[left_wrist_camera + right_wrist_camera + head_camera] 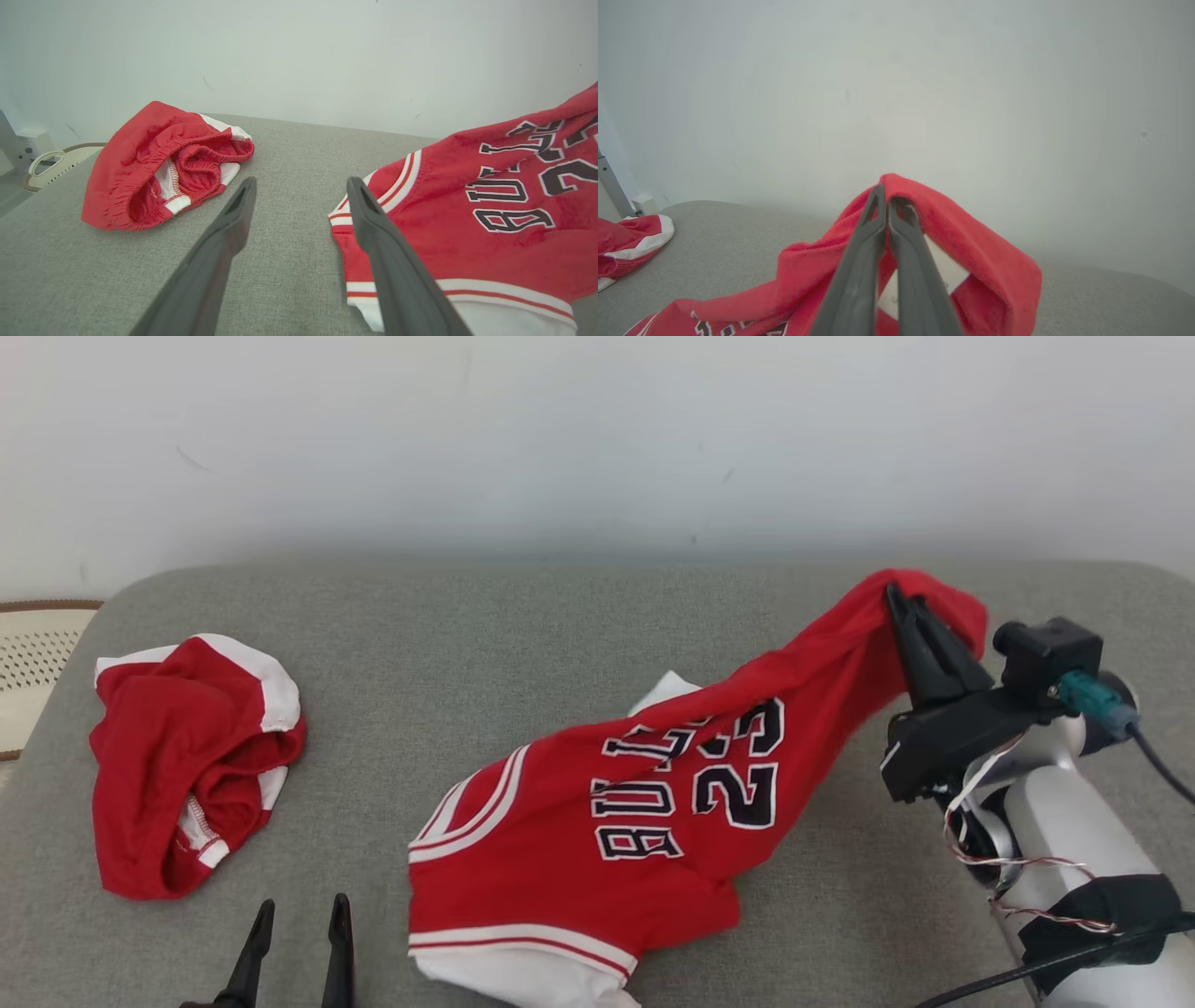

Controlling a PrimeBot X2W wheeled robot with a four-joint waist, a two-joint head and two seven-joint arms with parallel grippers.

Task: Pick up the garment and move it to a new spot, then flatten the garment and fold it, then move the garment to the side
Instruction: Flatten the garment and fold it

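The garment [579, 859] is a red jersey with white trim and dark lettering. It is draped across the grey padded surface [523, 644], with one end raised at the right. My right gripper [904, 602] is shut on that raised red edge, and the cloth hangs over its fingertips. The right wrist view shows the two fingers pressed together [888, 198] with the jersey [985, 256] folded over them. My left gripper [303, 905] stands open at the lower left, between the two red pieces. In its own view [301, 184] the jersey's striped hem [467, 242] lies just right of the fingers.
A crumpled pair of red shorts with white trim [177, 756] lies at the left of the surface [154, 154]. A cream woven object [33, 663] sits beyond the left edge. A pale wall [597, 448] rises right behind the surface.
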